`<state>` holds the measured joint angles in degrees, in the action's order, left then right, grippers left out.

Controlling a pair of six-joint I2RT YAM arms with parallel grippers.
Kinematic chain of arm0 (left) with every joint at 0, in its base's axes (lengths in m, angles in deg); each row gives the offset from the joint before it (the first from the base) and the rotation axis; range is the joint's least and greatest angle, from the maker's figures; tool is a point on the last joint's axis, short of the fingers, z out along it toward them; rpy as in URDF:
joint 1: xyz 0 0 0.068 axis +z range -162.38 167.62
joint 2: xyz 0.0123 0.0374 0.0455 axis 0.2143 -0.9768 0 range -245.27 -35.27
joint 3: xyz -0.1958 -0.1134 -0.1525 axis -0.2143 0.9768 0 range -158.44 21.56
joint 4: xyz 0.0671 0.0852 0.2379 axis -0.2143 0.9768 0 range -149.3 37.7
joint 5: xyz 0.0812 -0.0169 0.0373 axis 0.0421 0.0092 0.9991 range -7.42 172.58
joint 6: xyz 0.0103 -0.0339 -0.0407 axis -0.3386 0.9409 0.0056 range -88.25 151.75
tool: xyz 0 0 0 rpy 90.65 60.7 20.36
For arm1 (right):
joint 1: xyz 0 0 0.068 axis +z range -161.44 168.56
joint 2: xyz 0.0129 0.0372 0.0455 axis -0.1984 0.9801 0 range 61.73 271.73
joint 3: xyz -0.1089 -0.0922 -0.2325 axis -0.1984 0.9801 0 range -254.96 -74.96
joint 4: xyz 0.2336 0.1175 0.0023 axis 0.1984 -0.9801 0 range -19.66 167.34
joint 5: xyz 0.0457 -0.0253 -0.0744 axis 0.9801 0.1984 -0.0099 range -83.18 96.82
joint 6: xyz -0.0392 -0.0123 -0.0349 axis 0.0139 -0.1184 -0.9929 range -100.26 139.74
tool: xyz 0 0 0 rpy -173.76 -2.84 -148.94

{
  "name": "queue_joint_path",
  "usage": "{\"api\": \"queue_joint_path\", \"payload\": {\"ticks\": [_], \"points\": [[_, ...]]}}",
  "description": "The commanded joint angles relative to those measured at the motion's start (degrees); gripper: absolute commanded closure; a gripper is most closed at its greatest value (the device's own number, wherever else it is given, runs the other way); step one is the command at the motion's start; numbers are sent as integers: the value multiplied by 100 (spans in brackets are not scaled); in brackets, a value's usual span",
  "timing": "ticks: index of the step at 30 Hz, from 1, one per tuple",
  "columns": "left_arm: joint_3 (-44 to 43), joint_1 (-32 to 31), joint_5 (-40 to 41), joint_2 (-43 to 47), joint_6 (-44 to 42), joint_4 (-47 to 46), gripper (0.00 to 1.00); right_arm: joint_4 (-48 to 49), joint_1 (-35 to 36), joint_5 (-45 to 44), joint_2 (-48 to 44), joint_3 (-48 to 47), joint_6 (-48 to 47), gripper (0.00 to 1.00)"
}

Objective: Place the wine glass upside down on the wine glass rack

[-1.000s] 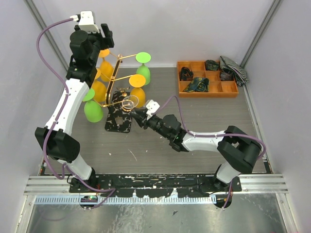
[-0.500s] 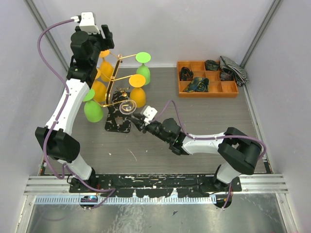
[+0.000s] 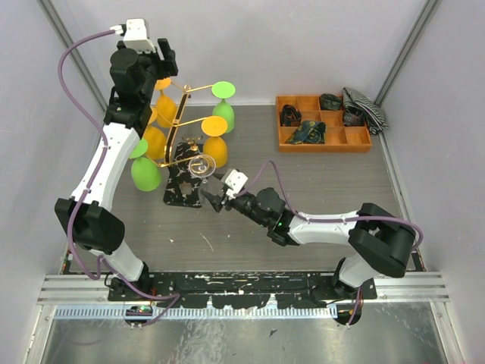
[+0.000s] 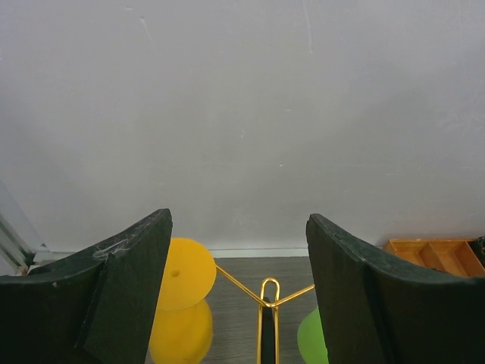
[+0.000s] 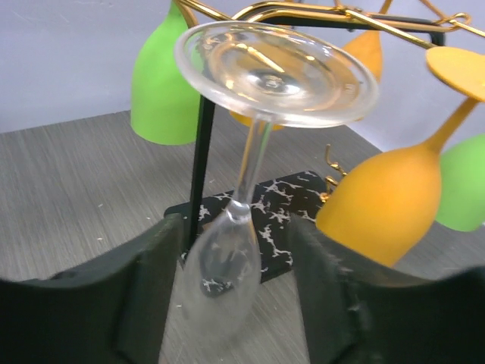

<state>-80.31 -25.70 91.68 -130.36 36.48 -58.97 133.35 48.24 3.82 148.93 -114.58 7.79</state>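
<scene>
Between the slackened fingers of the right gripper [image 5: 236, 254], a gap showing beside its bowl, the clear wine glass [image 5: 250, 163] is hanging bowl-down, foot up among the gold arms of the wine glass rack [image 5: 284, 199], an orange glass [image 5: 379, 205] and a green glass [image 5: 163, 83] hanging just beyond, while the left gripper [image 4: 239, 227] is hovering above, jaws spread and empty.

The clear wine glass [image 5: 249, 163] hung upside down – foot uppermost, bowl lowest – with its thin stem slightly tilted. Its round foot sat level with the gold arms on the near side of the wine glass rack [image 3: 186, 196]; whether it rested on them could not be told. The bowl hung well above the edge of the rack's flat black, white-marbled base [image 5: 265, 212]. The rack stood upright – 1 dark bar rising from the base, thin gold wire arms spreading above.
</scene>
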Motion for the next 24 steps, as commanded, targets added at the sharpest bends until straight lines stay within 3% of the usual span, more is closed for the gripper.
{"api": "queue_joint_path", "payload": {"ticks": [1, 3, 4, 10, 15, 19, 24], "points": [[-59, 26, 39, 69, 104, -56, 22, 222, 35, -483, -559, 229, -29, 25], [-78, 23, 39, 82, 112, -58, 22, 189, 43, -644, -755, 352, 25, 5], [-88, 25, 39, 86, 115, -60, 22, 157, 38, -718, -871, 406, 52, 1], [-58, 31, 85, 182, 107, -69, 22, -799, 35, -1780, -1837, 447, 468, 0], [-32, 31, 85, 260, 136, 3, 21, -2683, 23, -3607, -2298, -561, 612, 0], [114, 30, 102, 375, 174, 24, 21, -3325, -106, -5258, -1727, -2031, -159, 0], [418, 28, 173, 601, 232, 4, 21, -2694, -203, -5698, -904, -3184, -2066, 0]]}}
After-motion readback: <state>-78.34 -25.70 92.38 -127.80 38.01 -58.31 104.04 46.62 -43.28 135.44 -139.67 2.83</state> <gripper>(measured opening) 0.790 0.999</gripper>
